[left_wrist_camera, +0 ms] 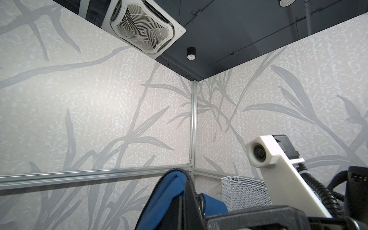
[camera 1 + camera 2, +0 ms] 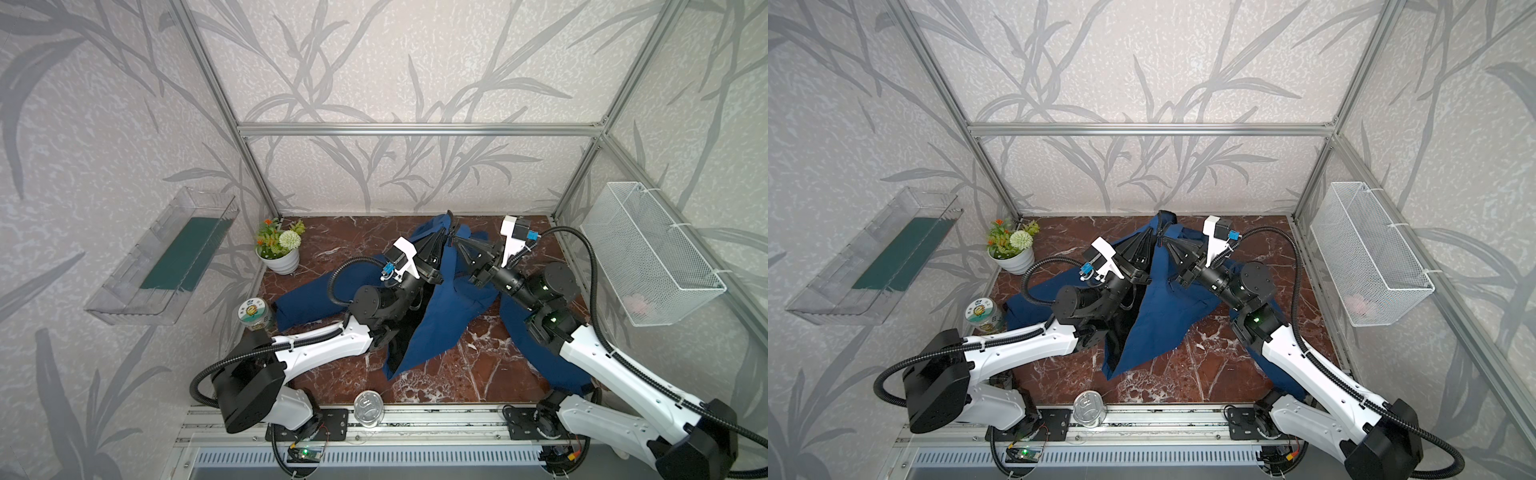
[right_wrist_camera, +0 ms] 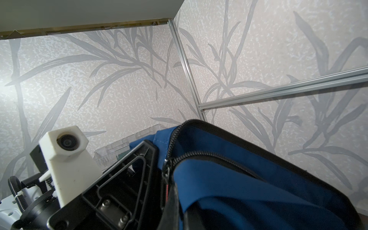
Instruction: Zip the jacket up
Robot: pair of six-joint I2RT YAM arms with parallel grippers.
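Both grippers are clenched on the navy-blue jacket [image 2: 449, 316] with black lining. The left gripper [image 2: 445, 242] and the right gripper [image 2: 458, 241] meet tip to tip at the collar end and hold that part up off the desk. The rest of the garment lies spread across the middle of the red-brown marble desk [image 2: 457, 374], with one sleeve trailing under each arm.

In the right wrist view the black zipper slider [image 3: 166, 171] sits just beside the left gripper's finger, with two unmeshed rows of teeth spreading apart from it. In both top views a wedge of black lining shows down toward the hem. So I judge the front is not fully closed, and I cannot tell how much of the track is joined. What I think is left is to draw the slider along the open stretch while the other side stays taut.

Around the desk:
- A white pot of artificial flowers [image 2: 279, 249] stands at the far left.
- A green-labelled round tin [image 2: 253, 316] stands nearer on the left.
- A clear jar sits on the front rail.
- A clear plastic tray [image 2: 166, 257] hangs on the left wall.
- A white wire basket [image 2: 648, 253] hangs on the right wall.

The walls are aluminium-framed panels with grey leaf wallpaper.
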